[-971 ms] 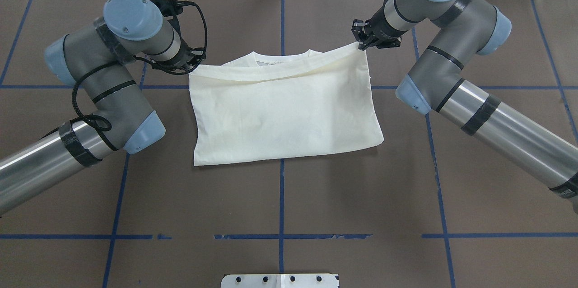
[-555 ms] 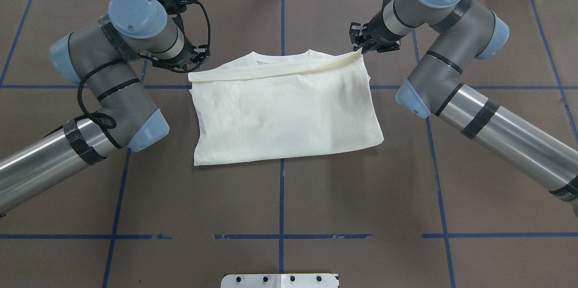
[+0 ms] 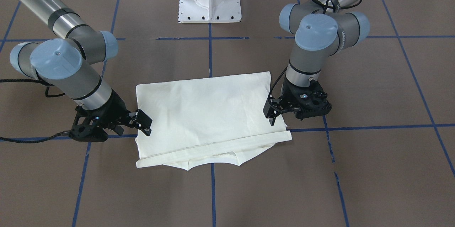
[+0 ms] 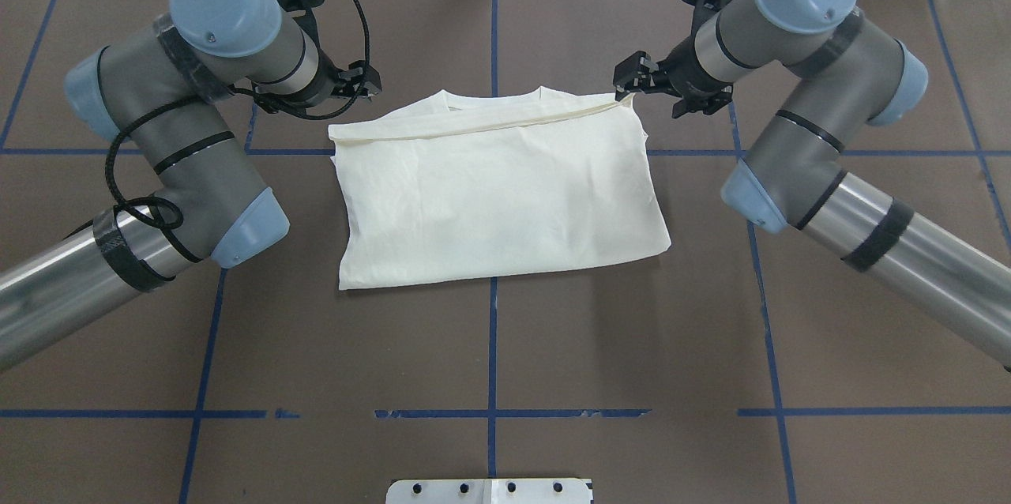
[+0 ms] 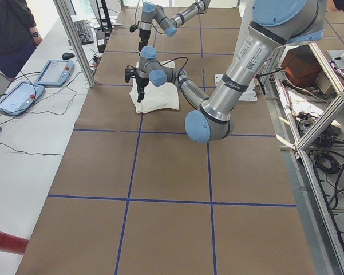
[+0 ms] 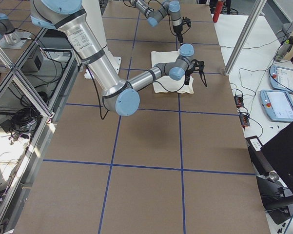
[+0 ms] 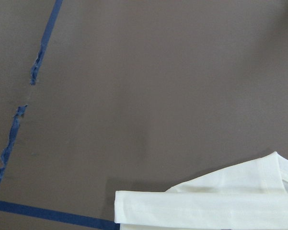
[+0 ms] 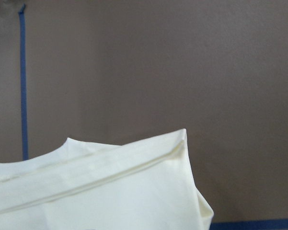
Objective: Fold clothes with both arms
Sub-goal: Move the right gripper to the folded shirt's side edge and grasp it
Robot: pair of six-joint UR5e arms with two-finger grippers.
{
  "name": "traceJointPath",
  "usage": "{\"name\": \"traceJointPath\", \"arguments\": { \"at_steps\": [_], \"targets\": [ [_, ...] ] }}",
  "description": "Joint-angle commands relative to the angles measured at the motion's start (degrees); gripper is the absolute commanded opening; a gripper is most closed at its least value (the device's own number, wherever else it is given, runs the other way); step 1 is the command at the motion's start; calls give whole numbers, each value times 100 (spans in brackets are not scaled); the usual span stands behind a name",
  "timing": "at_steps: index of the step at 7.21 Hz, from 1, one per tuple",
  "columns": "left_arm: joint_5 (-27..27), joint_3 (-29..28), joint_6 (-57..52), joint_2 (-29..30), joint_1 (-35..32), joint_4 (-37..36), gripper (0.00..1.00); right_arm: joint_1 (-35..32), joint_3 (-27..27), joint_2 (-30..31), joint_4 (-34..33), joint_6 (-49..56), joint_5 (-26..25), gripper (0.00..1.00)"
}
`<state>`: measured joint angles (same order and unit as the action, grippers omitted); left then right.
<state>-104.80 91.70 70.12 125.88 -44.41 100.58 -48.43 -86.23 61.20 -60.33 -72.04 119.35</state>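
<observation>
Brown desk point(image 4: 490, 346) under a blue tape grid point(image 4: 491, 314). Left arm point(image 4: 189, 148): jaws parted, empty, just off the far-left corner of the folded T-shirt point(image 4: 497, 196). It lies mid-desk, long axis crosswise, hem near the collar. Right arm point(image 4: 798, 133): jaws parted, empty, beside the far-right corner. Neither reach looks blocked.
</observation>
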Motion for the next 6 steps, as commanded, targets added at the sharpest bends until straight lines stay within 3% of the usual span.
{"name": "traceJointPath", "arguments": {
  "at_steps": [1,4,5,6],
  "targets": [
    [-6,558,19,-29,-6,-581,100,472,-1007,1144,-22,-126,-86,100],
    [-6,744,28,-20,3,-689,100,1027,-966,1236,-22,-126,-333,99],
    [-6,762,28,-29,-6,-689,100,1046,-974,1236,-22,-117,-298,93],
    [-6,762,28,-29,-6,-689,100,1055,-992,1228,-31,-117,-272,61]
  ]
}}
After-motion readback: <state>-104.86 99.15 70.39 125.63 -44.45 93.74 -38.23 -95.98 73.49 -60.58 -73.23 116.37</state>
